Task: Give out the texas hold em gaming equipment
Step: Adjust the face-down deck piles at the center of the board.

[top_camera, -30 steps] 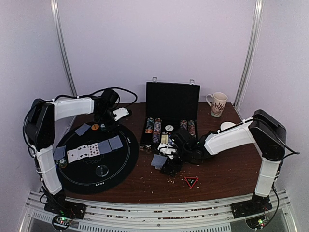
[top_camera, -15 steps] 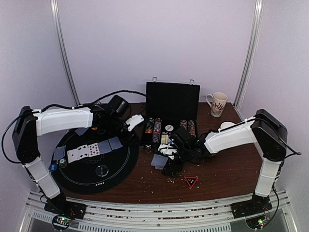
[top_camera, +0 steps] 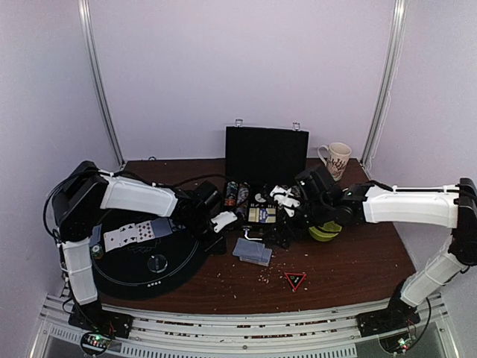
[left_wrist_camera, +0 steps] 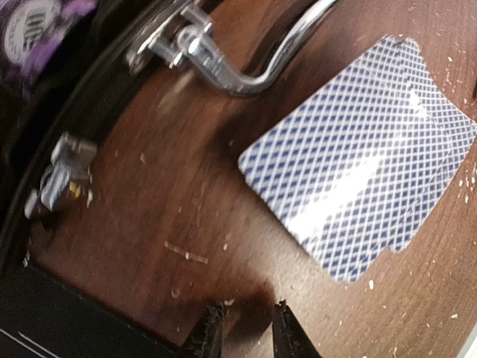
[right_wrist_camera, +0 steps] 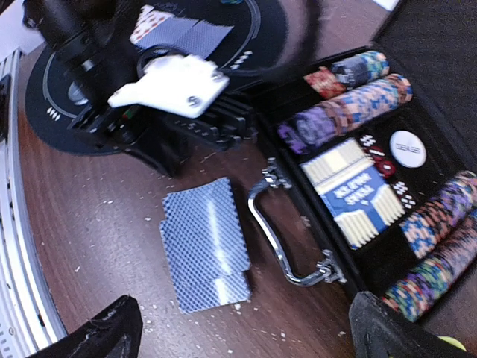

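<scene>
Top view: the left jaws hang low by the front left corner of the open chip case (top_camera: 267,155). The card deck (top_camera: 252,252) lies on the desk (top_camera: 350,261) just right of them. The right jaws hover just in front of the case.

Left wrist view: the jaws nearly meet, leaving a slim gap with nothing in it. The deck (left_wrist_camera: 361,156) lies ahead, to the right.

Right wrist view: the jaws are spread wide and empty. The deck (right_wrist_camera: 207,252) lies ahead between them, with the chips (right_wrist_camera: 350,104) farther ahead.

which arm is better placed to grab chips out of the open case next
Right. The right gripper hangs just in front of the open case with its jaws wide, the chip rows in its view. The left gripper sits low at the table before the case, jaws narrow, empty.
</scene>
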You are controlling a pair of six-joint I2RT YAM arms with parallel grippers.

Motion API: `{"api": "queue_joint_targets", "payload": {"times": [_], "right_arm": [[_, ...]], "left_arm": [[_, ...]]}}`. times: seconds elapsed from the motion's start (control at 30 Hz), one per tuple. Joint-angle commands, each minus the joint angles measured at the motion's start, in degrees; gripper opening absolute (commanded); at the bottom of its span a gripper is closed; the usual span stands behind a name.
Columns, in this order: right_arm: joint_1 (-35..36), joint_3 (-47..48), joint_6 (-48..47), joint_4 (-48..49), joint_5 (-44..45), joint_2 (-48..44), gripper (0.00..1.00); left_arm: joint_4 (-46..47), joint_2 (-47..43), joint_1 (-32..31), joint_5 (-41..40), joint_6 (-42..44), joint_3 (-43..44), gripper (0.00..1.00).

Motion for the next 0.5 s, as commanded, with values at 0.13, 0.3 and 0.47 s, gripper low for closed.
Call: {"api": "queue_joint_targets", "payload": {"times": [0.13, 0.3, 0.47], "right_arm": [[-5.13, -4.83, 4.56, 2.20, 9.56, -9.50, 1.00], [-5.60, -6.33, 4.73, 4.88, 9.51, -12.33, 1.00], [-5.80, -7.39, 4.87, 6.02, 9.33, -12.92, 1.00]], "left_arm": [[5.40, 4.53, -1.10, -0.36, -0.83, 2.71, 0.25], [6.00, 5.98, -2.54, -1.68, 0.56, 4.81, 0.25], [6.01, 5.50, -3.99, -0.77, 1.57, 4.78, 0.25]]}}
